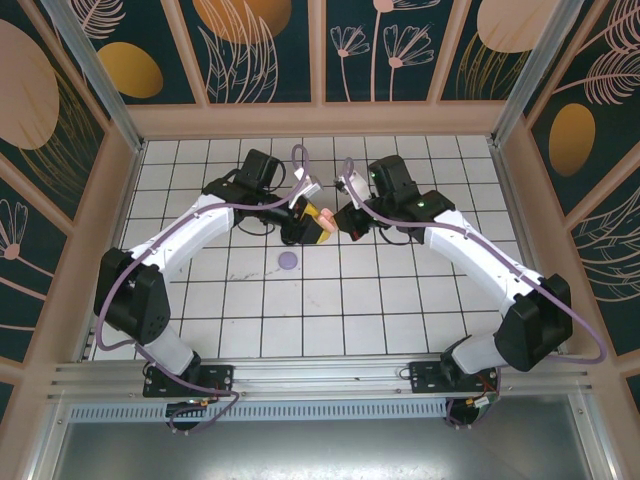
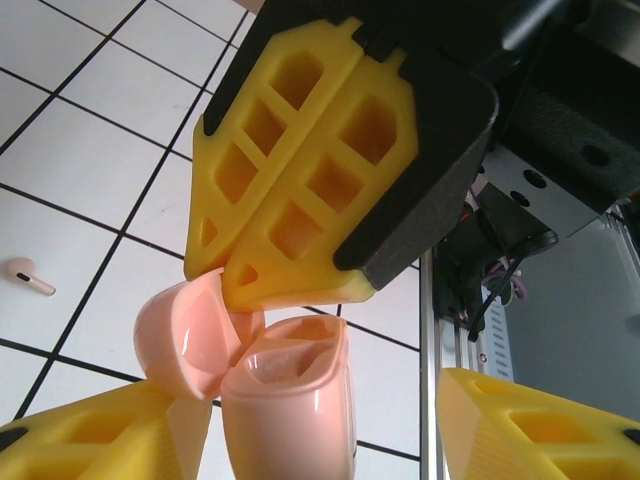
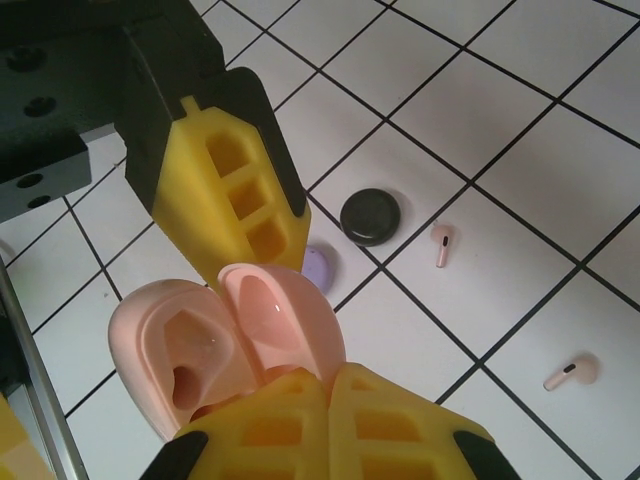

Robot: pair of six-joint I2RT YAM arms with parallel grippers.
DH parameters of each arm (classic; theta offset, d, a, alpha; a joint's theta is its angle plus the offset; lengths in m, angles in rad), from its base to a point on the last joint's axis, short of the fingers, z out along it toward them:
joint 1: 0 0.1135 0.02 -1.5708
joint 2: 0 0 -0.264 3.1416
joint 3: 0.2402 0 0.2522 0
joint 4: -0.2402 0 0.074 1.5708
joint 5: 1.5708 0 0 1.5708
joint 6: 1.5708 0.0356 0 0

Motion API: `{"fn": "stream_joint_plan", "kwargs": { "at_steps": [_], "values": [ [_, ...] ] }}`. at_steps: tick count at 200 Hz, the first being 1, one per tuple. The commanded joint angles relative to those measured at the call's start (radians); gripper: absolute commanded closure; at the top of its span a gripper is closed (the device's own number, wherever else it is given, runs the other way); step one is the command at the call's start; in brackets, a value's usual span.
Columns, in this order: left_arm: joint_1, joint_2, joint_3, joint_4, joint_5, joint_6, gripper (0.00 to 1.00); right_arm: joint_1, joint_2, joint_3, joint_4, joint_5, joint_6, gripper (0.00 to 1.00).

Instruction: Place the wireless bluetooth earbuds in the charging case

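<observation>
A pale pink charging case (image 2: 290,410) hangs above the tiles with its lid (image 2: 185,335) swung open and both cavities empty. My right gripper (image 3: 330,385) is shut, its tips pinching the rim of the lid (image 3: 280,310). My left gripper (image 2: 310,385) is open around the case body, which leans on one finger (image 2: 110,430) and stands apart from the other. The two grippers meet mid-table, left gripper (image 1: 312,225) and right gripper (image 1: 347,222). Two pale pink earbuds (image 3: 441,243) (image 3: 570,372) lie on the tiles, and one earbud (image 2: 28,276) lies far left in the left wrist view.
A closed black case (image 3: 370,216) and a light purple case (image 3: 322,270) lie on the white tiled floor below the grippers. The purple case (image 1: 289,261) sits just in front of the left gripper. Patterned walls enclose the floor.
</observation>
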Motion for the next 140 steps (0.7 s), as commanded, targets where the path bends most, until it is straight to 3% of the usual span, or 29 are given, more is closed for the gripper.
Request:
{"fn": "stream_joint_plan", "kwargs": {
  "at_steps": [1, 60, 84, 109, 140],
  "values": [
    [-0.005, 0.017, 0.030, -0.002, 0.034, 0.039, 0.41, 0.023, 0.010, 0.041, -0.013, -0.014, -0.008, 1.00],
    [-0.004, 0.018, 0.039, -0.001, 0.037, 0.044, 0.52, 0.030, 0.012, 0.050, -0.018, -0.002, -0.010, 1.00],
    [-0.004, 0.022, 0.042, 0.002, 0.041, 0.043, 0.52, 0.036, 0.012, 0.055, -0.019, 0.002, -0.010, 1.00],
    [-0.004, 0.021, 0.041, 0.014, 0.039, 0.035, 0.44, 0.041, 0.017, 0.059, -0.023, 0.005, -0.013, 1.00],
    [-0.003, 0.018, 0.041, 0.028, 0.040, 0.030, 0.47, 0.043, 0.017, 0.058, -0.024, 0.010, -0.015, 1.00]
  ]
}}
